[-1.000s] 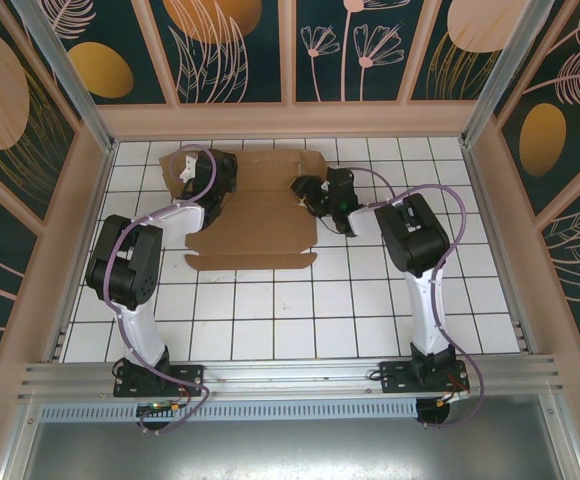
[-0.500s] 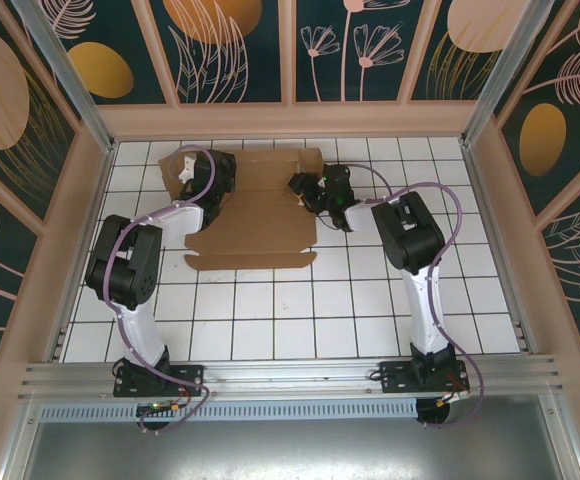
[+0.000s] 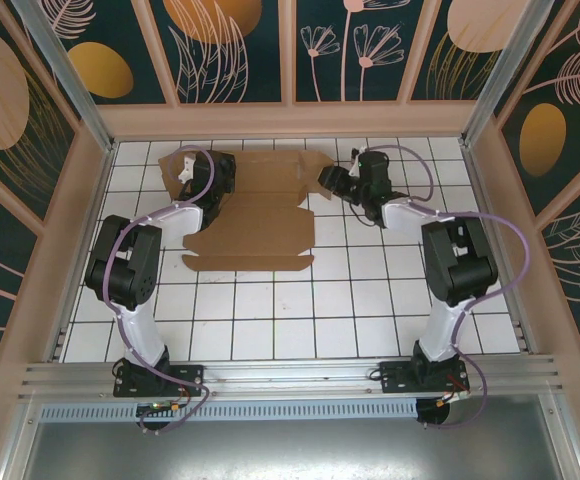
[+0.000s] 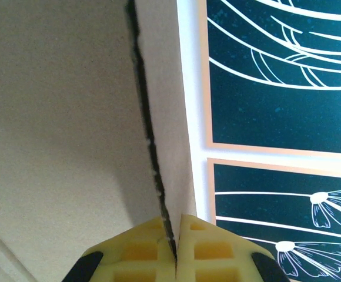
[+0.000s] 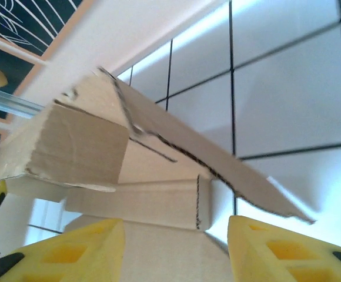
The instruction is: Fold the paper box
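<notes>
Moved rightward, the right pincer [image 3: 330,181] is held half open beside one paper box [image 3: 260,220], whose edge is clamped by the left pincer [image 4: 174,229].

A white-tiled table [image 3: 370,300] with dark grid lines spans the middle of the frame. On it, upper centre, lies the brown paper box [image 3: 260,225], an unfolded sheet mostly flat (upper flaps lifted off the tiles).
</notes>
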